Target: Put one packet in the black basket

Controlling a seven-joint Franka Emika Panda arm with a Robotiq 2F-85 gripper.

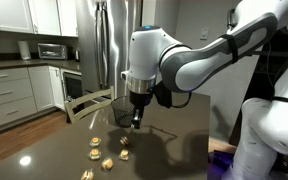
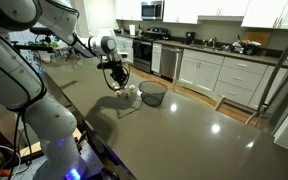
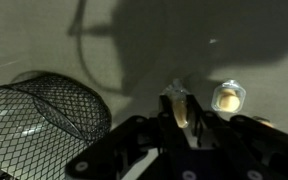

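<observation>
The gripper [image 3: 180, 120] pinches one pale packet [image 3: 177, 104] between narrow jaws, held clear of the worktop near the black basket [image 3: 44, 115]. The packet looks light, soft and crinkly, so a gentle grip across its middle suits. Another packet [image 3: 228, 97] lies farther from the basket.

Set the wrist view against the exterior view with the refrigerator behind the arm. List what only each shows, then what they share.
Only the wrist view shows a packet pinched between the fingers, with a loose packet on the table beside it. Only the exterior view shows the whole arm, the refrigerator, kitchen cabinets and about six scattered packets on the dark table. Both show the gripper over the table with packets and the black basket close by.
</observation>
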